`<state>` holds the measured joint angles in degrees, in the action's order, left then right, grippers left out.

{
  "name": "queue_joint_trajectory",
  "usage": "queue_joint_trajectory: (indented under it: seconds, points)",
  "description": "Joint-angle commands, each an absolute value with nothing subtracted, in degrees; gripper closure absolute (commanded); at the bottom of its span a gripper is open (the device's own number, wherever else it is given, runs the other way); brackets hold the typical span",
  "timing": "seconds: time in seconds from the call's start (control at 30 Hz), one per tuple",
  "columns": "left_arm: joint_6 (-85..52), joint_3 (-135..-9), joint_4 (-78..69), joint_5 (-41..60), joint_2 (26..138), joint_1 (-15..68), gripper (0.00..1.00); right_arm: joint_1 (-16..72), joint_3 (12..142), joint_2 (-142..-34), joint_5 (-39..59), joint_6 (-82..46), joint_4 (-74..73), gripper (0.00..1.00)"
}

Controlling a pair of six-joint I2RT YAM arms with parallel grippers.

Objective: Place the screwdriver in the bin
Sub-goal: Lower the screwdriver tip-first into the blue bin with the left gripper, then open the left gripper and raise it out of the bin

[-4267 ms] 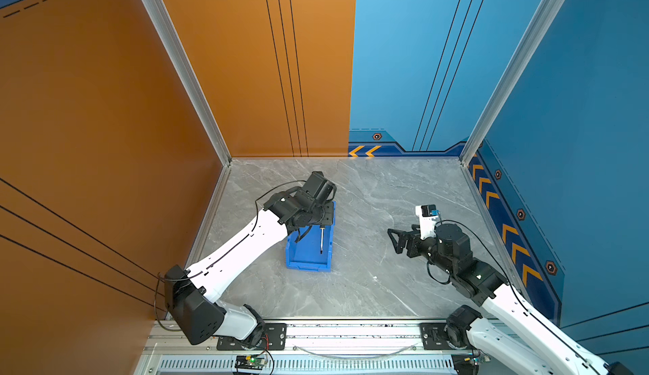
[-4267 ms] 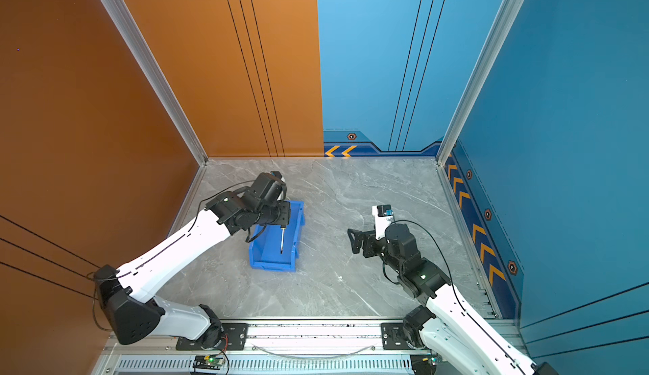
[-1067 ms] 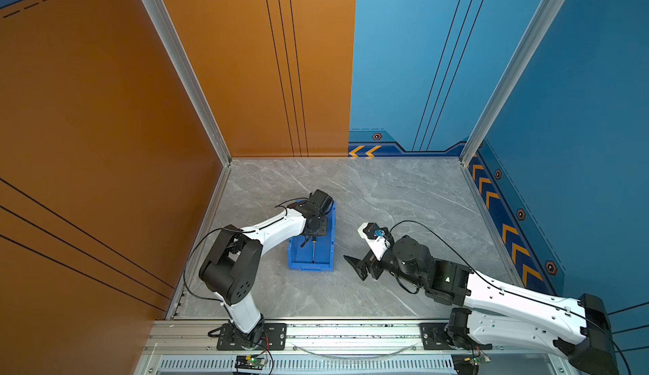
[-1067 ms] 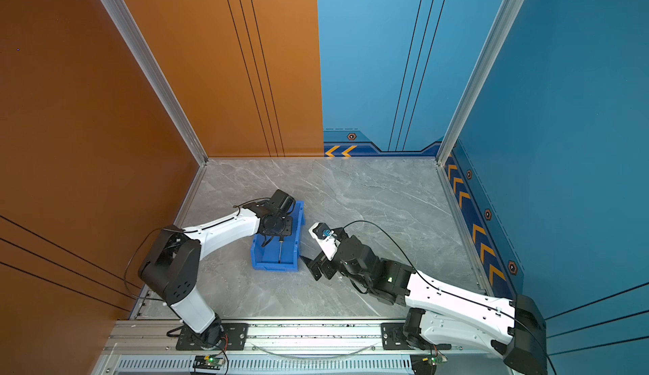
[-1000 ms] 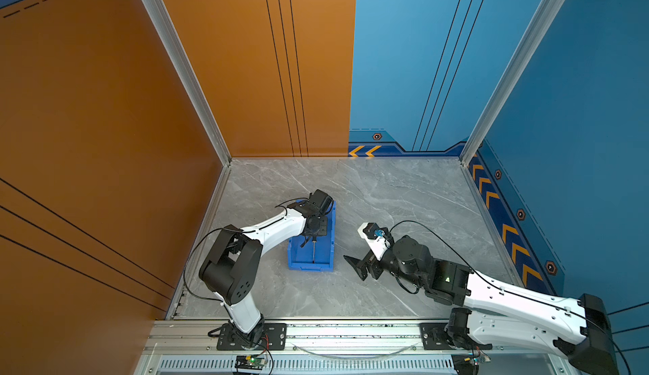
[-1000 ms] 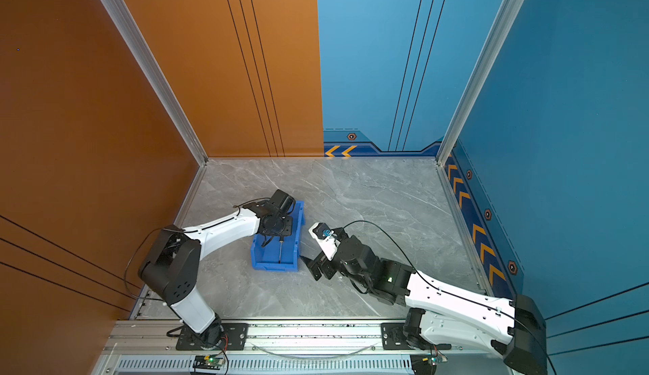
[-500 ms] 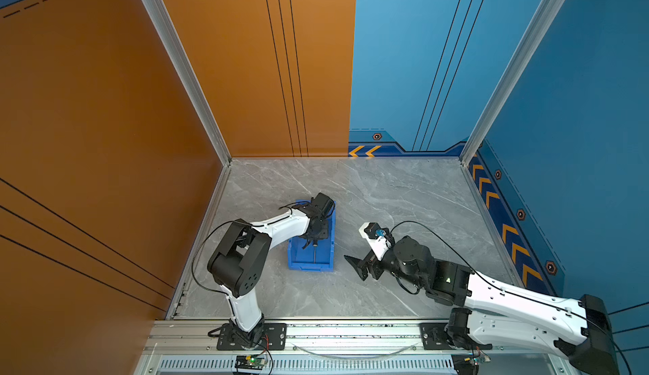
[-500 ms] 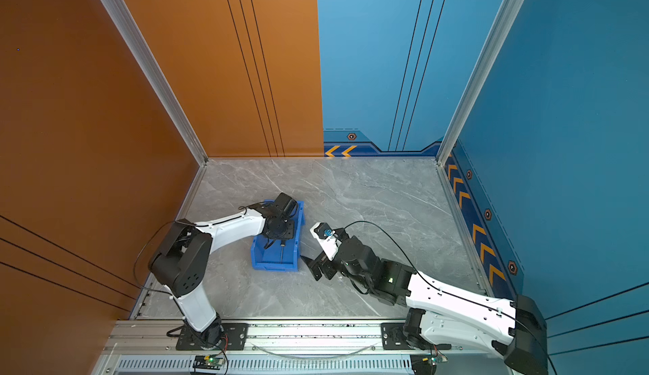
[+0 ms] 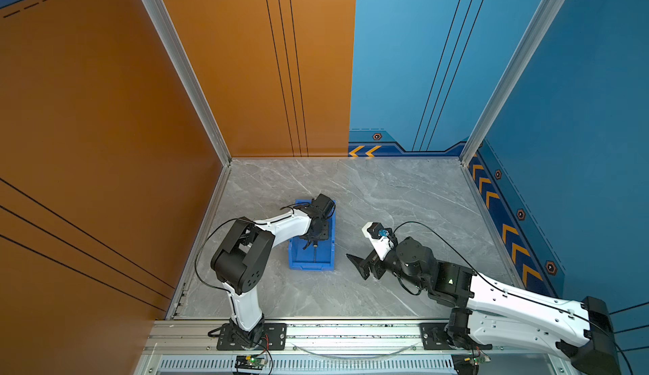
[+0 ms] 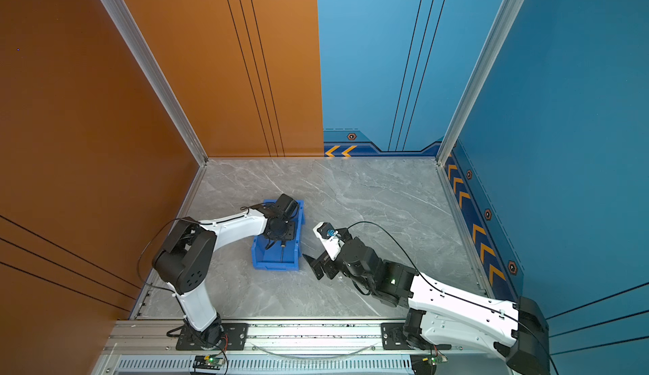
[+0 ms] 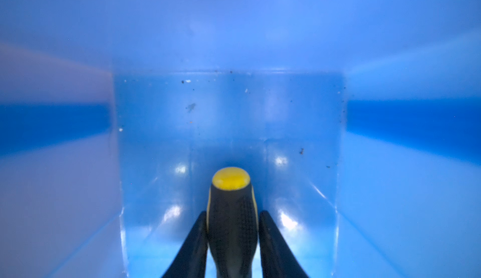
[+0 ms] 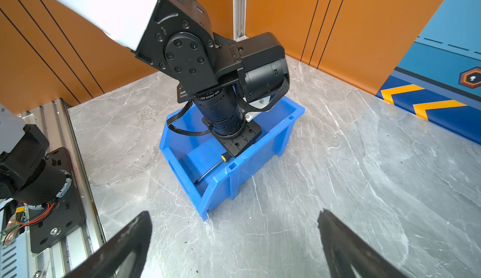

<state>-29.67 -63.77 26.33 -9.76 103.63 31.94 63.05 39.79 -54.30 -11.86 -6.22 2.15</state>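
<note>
Nearest: aluminium rail (image 9: 351, 331) across the front, carrying both arm bases.

Next out, right of centre in both top views: right gripper (image 9: 360, 268) low over the grey marble tabletop (image 9: 404, 194). Reading its jaws as wide open with nothing between them. Same from the right wrist view, with only bare marble between the two black fingers (image 12: 125, 245). Near the bin, not touching it.

Just past that: blue bin (image 9: 310, 268) standing on the marble, also seen at (image 10: 275, 266) and (image 12: 234, 183).

Found the screwdriver (image 9: 315, 252) inside the bin. Thin shaft (image 12: 210, 170) pointing at the bin's near end wall, handle toward the far end. Can't tell if resting on the bin floor or hanging just above it.

Above the handle: left gripper (image 11: 232, 213) reaching down inside the bin walls (image 11: 52, 211). Got one black finger (image 11: 197, 237) on each side of the black handle (image 11: 231, 232), yellow cap (image 11: 231, 179) sticking out past the tips. Jaws narrow, right up against the handle. Can't tell whether clamping it or a hair off.

Farthest: orange wall (image 9: 246, 74) and blue wall (image 9: 404, 57) behind the table.
</note>
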Motion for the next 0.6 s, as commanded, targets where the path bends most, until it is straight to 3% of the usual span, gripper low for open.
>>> queue_joint_trajectory:
  seconds: [0.0, 0.57]
  points:
    - [-29.89, -63.35, 26.19, -8.71, 102.69, 32.04, 0.60, 63.23, 39.03, -53.09, -13.61, -7.23, 1.47, 0.00]
    - [-29.42, -65.61, 32.91, -11.44, 90.64, 35.93, 0.38, 63.13, 37.72, -50.74, -17.31, -7.57, 1.93, 0.00]
